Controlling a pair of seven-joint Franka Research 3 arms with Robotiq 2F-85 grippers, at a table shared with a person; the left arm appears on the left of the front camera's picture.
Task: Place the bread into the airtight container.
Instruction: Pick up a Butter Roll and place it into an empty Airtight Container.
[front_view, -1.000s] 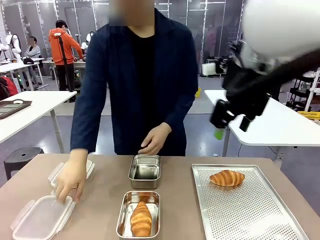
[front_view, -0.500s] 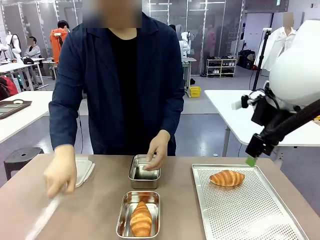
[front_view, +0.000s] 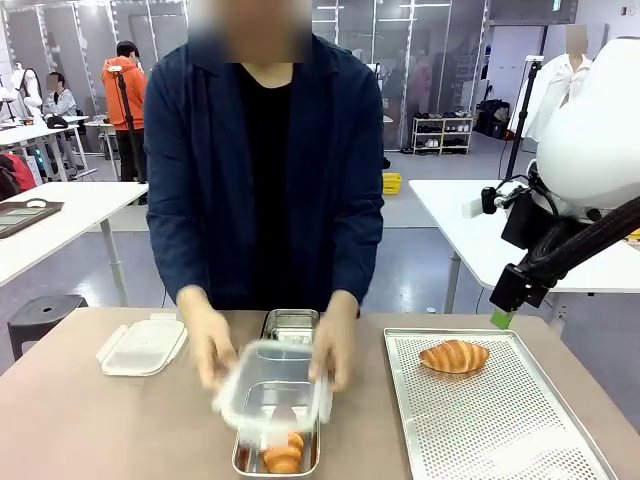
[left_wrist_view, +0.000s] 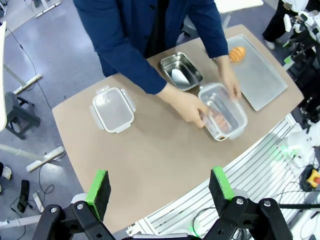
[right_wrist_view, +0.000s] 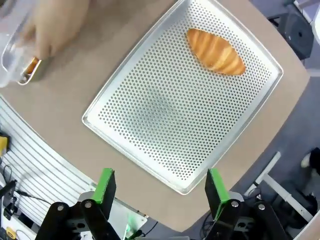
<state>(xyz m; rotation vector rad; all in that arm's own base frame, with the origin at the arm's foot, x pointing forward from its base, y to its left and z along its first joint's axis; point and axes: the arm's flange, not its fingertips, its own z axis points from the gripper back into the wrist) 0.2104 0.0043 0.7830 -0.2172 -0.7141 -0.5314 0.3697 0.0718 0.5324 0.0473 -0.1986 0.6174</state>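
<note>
At the desk's (front_view: 100, 420) three o'clock the bread (front_view: 454, 356) lies on a tray (front_view: 500, 430), while a person's hands (front_view: 335, 345) hold a lid over the container at six o'clock, likely to close it; left fingers (left_wrist_view: 100, 187) and right fingers (right_wrist_view: 106, 185) stand spread, empty.

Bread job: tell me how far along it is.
Done: one lid lies off, on the table. In hand: the person's hands hold a clear lid over the near tin with a croissant. Left: the second croissant sits untouched on the tray; left gripper and right gripper are open, empty.
</note>
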